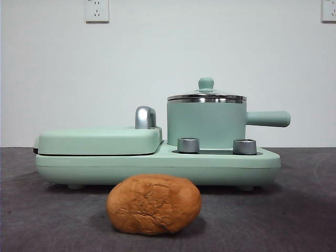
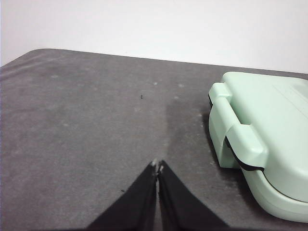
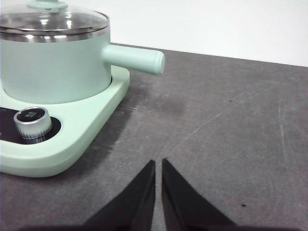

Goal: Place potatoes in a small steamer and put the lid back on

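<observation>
Lid (image 1: 206, 94) sits on steamer (image 1: 206, 124): lift it by its knob first, straight up. Potato (image 1: 154, 203) waits in front. Left gripper (image 2: 158, 166) and right gripper (image 3: 158, 162) both pressed together, empty.

The front camera sits low, level with my table (image 1: 304, 220), facing the mint cooker (image 1: 157, 163) close up. My left wrist camera looks past its griddle end (image 2: 269, 144), my right past the steamer (image 3: 55, 62), probably from slightly above.

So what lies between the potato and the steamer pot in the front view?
In the front view, the mint-green appliance base with its two steel dials lies between the potato and the steamer pot, whose lid is on.
</observation>
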Controlling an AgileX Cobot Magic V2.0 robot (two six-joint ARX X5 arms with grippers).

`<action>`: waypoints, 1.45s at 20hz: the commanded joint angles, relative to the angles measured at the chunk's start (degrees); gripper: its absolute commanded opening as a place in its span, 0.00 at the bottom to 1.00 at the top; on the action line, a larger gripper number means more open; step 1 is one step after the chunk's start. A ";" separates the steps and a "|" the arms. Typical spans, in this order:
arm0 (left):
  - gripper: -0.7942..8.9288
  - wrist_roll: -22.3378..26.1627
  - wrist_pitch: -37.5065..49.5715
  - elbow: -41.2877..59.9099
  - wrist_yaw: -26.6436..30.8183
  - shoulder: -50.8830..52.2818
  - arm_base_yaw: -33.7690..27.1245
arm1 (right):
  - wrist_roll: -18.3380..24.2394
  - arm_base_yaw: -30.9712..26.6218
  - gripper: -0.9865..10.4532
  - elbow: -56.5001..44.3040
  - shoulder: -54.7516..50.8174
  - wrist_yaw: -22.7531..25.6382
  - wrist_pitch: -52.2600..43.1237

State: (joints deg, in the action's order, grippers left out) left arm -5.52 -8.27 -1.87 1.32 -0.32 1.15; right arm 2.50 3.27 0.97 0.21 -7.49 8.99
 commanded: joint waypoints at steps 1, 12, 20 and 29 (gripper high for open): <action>0.09 -2.95 0.57 1.07 -0.04 0.09 0.00 | -2.27 -0.04 0.10 -0.26 0.00 -0.02 -0.48; 0.09 -6.43 0.85 1.07 -0.07 0.09 0.00 | -10.54 -0.09 0.10 -0.26 0.00 0.22 -3.50; 0.09 -14.21 14.34 0.48 -0.42 0.09 0.00 | -20.17 -0.09 0.10 0.02 0.00 0.24 -18.58; 0.09 -14.60 3.65 -14.99 -2.89 -3.10 0.00 | -22.58 -0.09 0.10 12.15 3.04 0.00 -6.58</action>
State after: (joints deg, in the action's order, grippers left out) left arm -20.38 -3.55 -14.90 -1.06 -2.98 1.15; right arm -19.25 3.27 11.79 2.79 -7.49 1.69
